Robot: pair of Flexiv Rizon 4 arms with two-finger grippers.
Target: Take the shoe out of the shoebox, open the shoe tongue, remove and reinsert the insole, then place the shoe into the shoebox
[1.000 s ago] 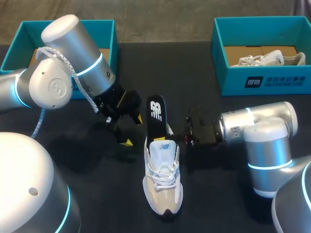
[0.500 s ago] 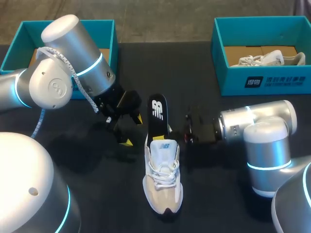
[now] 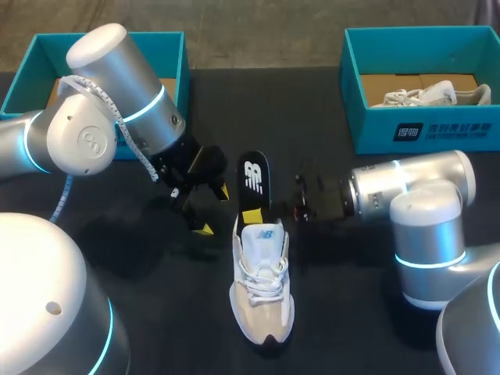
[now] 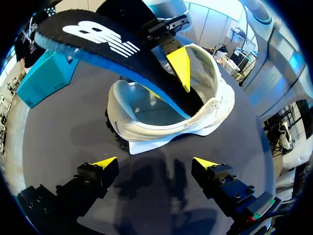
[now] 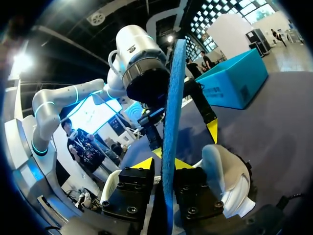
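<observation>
A white sneaker (image 3: 262, 293) lies mid-table, toe toward the front edge. Its black insole (image 3: 254, 183) sticks up out of the heel opening. My right gripper (image 3: 254, 215) reaches in from the right, open, its fingers either side of the insole (image 5: 173, 98) with a thin gap on one side. In the right wrist view the gripper (image 5: 162, 164) straddles the insole's blue edge, with the shoe (image 5: 222, 171) beside it. My left gripper (image 3: 209, 209) is open just left of the heel. Its own view shows the left gripper (image 4: 154, 164) empty, facing the shoe (image 4: 195, 98) and the insole (image 4: 98, 39).
A teal shoebox (image 3: 422, 129) at the back right holds another white shoe (image 3: 426, 95). A second teal box (image 3: 176, 47) stands at the back left, partly hidden by my left arm (image 3: 117, 101). The dark table (image 3: 156, 312) lies in front.
My right gripper's fingers have parted from their tight hold on the insole, and the right arm has drawn slightly back. The insole stands a little more upright. The left arm has not moved.
</observation>
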